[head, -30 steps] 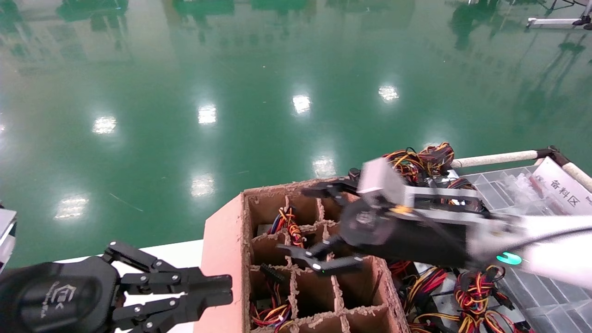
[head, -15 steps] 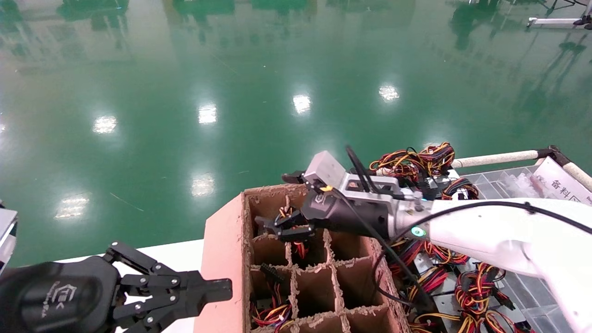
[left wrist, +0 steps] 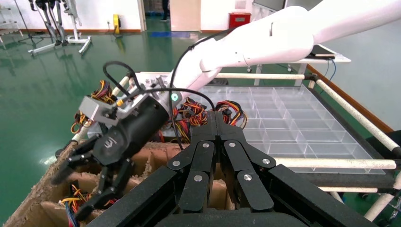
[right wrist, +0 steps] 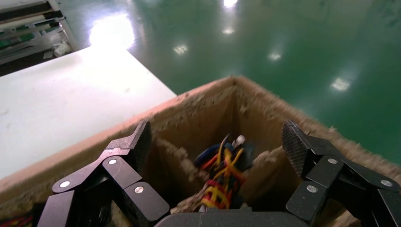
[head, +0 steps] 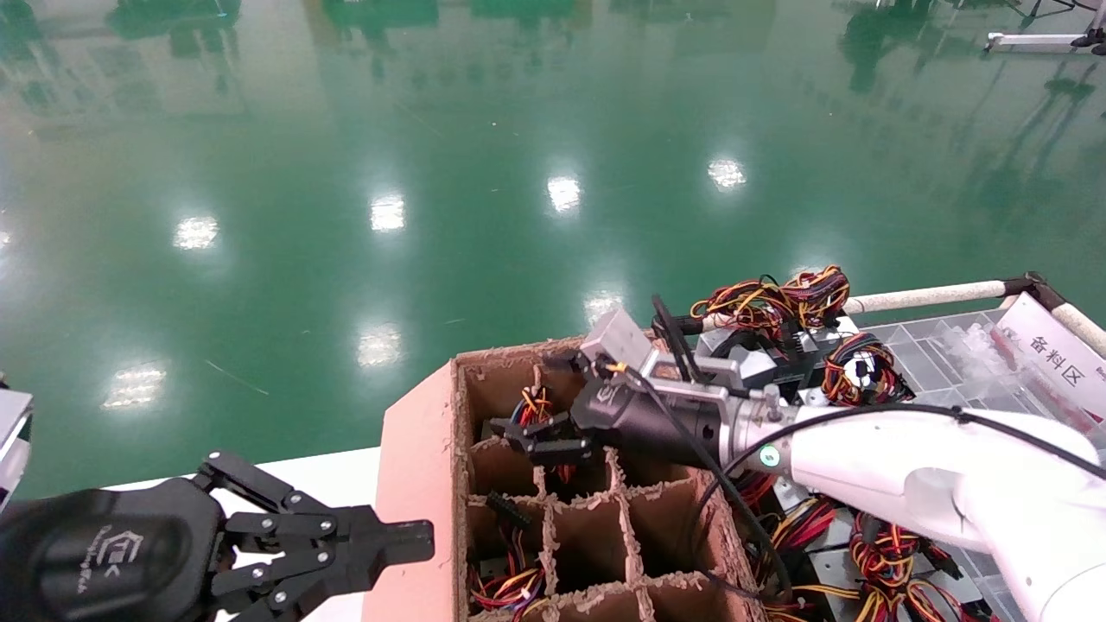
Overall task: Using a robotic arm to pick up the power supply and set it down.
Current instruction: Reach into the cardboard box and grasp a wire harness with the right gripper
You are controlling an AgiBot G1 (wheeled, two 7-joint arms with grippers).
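A white sign at the clear tray's edge reads 备料区 — nothing else legible.

The right arm is white and shiny. It comes in from 4 o'clock in the head view and reaches toward 9 o'clock. Its wrist is silver, with a small green light on it. The black round hand has a white logo. The right gripper points toward 9 o'clock and tips down a bit. Its two long black fingers are spread wide apart with nothing between them.

The left gripper sits low at 7 o'clock, away from the right one. Its black fingers are pressed together and point toward 3 o'clock.
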